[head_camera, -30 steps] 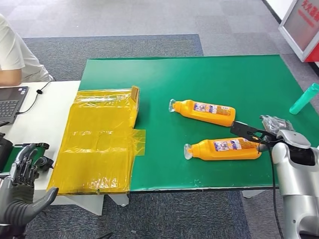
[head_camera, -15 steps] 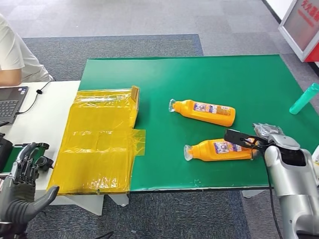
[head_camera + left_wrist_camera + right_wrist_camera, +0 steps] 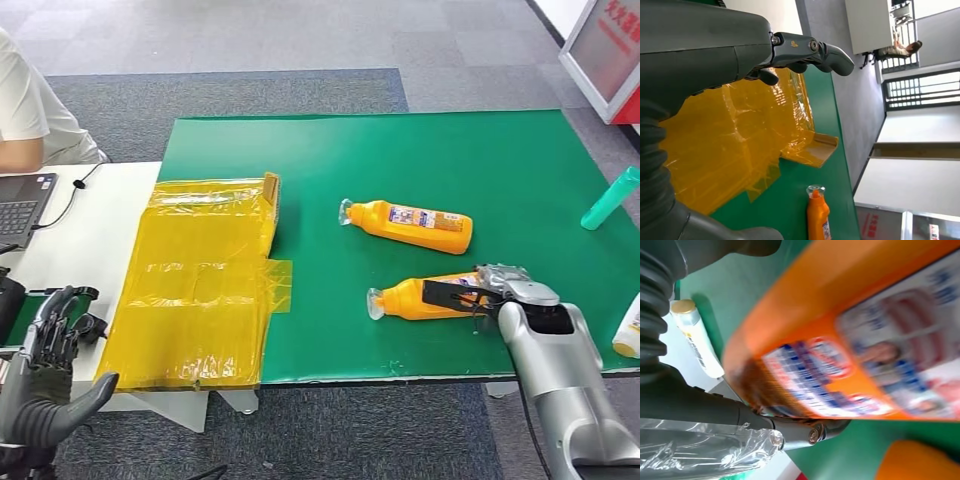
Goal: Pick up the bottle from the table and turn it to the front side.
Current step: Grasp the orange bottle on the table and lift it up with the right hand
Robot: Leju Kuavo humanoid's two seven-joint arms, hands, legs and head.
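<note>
Presently, in the head view, two orange plastic bottles with clear caps lie on their sides on the green table mat (image 3: 453,150). The near orange bottle (image 3: 411,297) has the right hand (image 3: 483,290) over its base end, the black wrist-camera mount over its label. The far orange bottle (image 3: 407,224) lies apart. The left hand (image 3: 45,375) hangs off the table's near left, fingers loosely spread, holding nothing. A crumpled yellow plastic sheet (image 3: 200,290) covers the mat's left edge.

Left wrist view: yellow sheet, one bottle's cap end.

Right wrist view: the bottle's blurred label fills the frame against the fingers; a full grip cannot be confirmed.
</note>
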